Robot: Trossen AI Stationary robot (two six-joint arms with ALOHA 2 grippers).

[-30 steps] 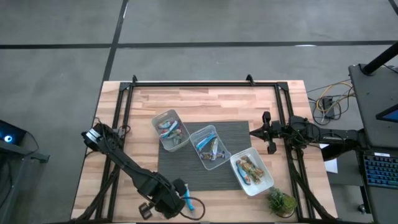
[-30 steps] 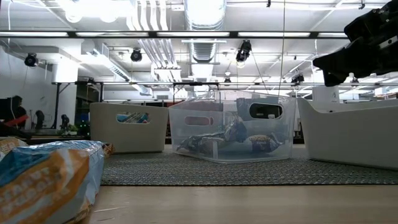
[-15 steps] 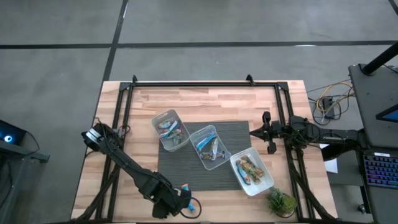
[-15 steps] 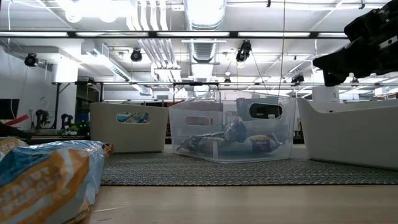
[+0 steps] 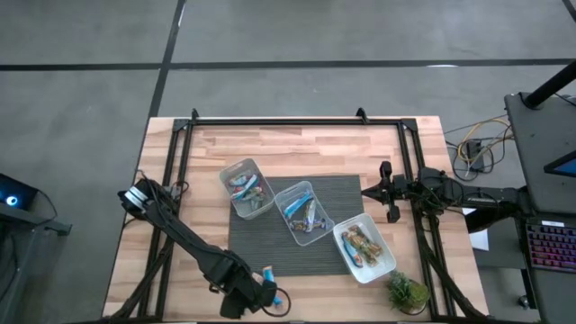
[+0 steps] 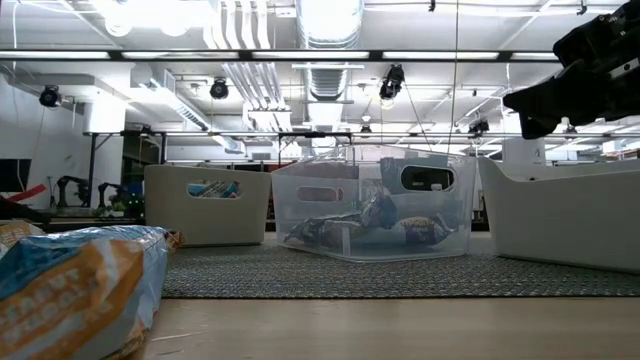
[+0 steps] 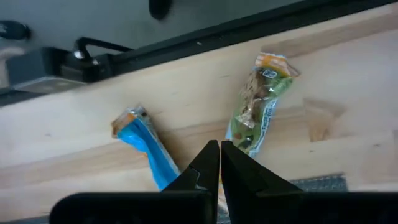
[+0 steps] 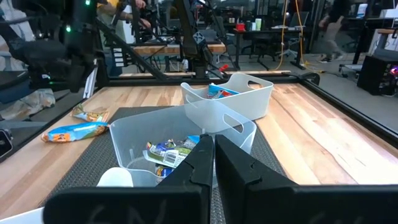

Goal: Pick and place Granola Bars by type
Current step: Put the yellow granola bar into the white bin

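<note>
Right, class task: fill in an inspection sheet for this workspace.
Surface: wooden table, dark mat in the middle.
Job's things: two bars loose, blue bar and green-print bar; others in three tubs, one clear.
Clutter: small green plant.
Grippers: left pincer shut over the loose bars; right pincer shut, empty, beyond the tubs.
Cables: bundle off the table.
Surroundings: workshop benches, ceiling lights.

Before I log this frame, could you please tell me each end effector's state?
Left end effector: closed, holding nothing, over two loose bars.
Right end effector: closed, holding nothing.
</note>
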